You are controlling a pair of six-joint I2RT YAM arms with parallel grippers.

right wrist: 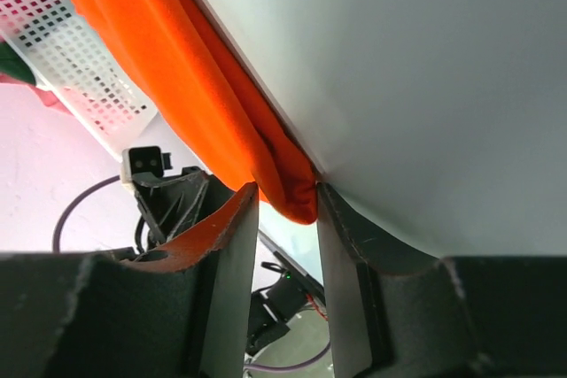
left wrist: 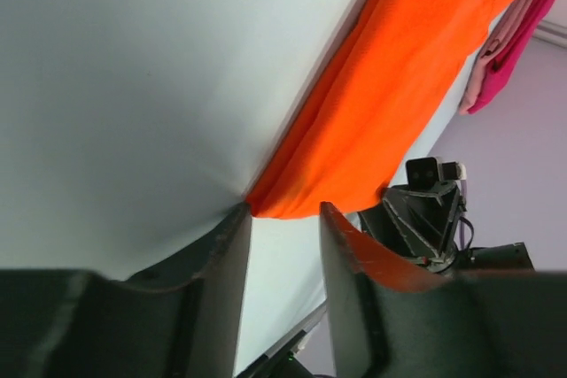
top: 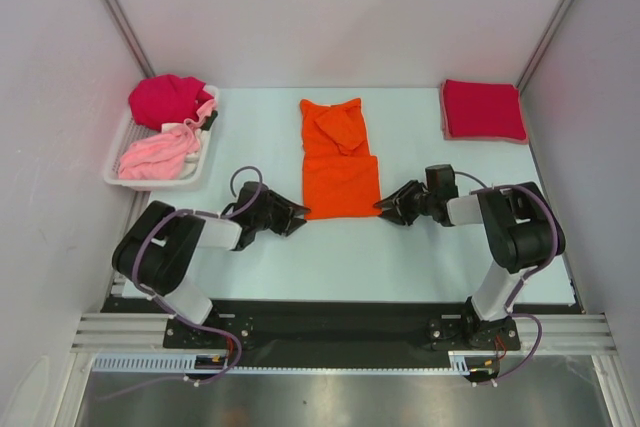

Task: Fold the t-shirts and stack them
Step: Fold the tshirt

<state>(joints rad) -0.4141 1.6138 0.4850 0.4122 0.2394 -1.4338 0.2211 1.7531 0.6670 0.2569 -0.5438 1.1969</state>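
Pale table (top: 400, 247) in a white-walled cell. Orange t-shirt (top: 340, 172) lies centre, part-folded. L gripper (top: 295, 213) and R gripper (top: 385, 207) sit low at its near corners, jaws apart, corner at each gap; prob. set to pinch both for next fold. Folded red shirt (top: 483, 109) far right: likely stack base.

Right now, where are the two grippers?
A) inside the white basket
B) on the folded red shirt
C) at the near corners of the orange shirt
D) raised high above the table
C: the left gripper is at the near left corner of the orange shirt, and the right gripper is at its near right corner.
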